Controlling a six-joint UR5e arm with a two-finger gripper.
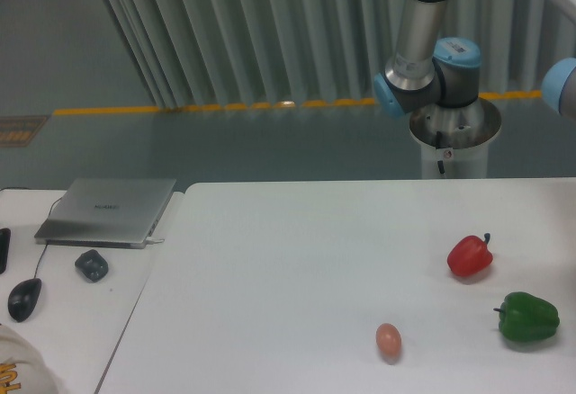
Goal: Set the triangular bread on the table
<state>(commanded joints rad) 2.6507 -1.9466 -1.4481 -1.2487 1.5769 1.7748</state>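
End effector: out of frame, state unknown (only arm joints [432, 61] show, far right) | triangular bread: not visible anywhere | tabletop [288, 268]: egg [388, 341], red pepper [470, 256], green pepper [527, 317] near right | advice: lower slowly onto bare left-centre, release once bread rests flat.

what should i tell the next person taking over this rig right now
Gripper: out of frame; only the arm's joints show at the top right, so whether the fingers are open or holding anything cannot be told.
Triangular bread: not visible anywhere in view.
Table: holds a red pepper, a green pepper and a small egg, all apart from each other.
Done: no bread on the table yet.
Left: find the bread and set it down on the bare middle of the table.
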